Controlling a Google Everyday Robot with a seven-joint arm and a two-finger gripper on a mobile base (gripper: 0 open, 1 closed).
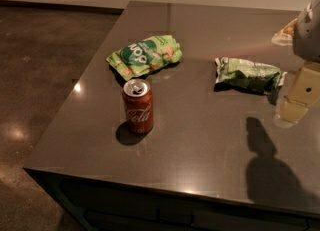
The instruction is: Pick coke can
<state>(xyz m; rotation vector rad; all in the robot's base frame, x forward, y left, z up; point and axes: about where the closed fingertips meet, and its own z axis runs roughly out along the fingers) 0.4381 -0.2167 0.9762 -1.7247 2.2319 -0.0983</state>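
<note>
The coke can (138, 106) is a small red can with white script and a silver top. It stands upright on the dark grey table (200, 140), towards the left front, and nothing touches it. My gripper (294, 106) hangs at the right edge of the view, above the table's right side and far to the right of the can. It holds nothing that I can see. Its shadow falls on the table below it.
A green snack bag (146, 55) lies just behind the can. A second green bag (248, 74) lies at the right, close to my gripper. A pale finger of my gripper shows at the far right. The table's left edge drops to a brown floor (40, 75).
</note>
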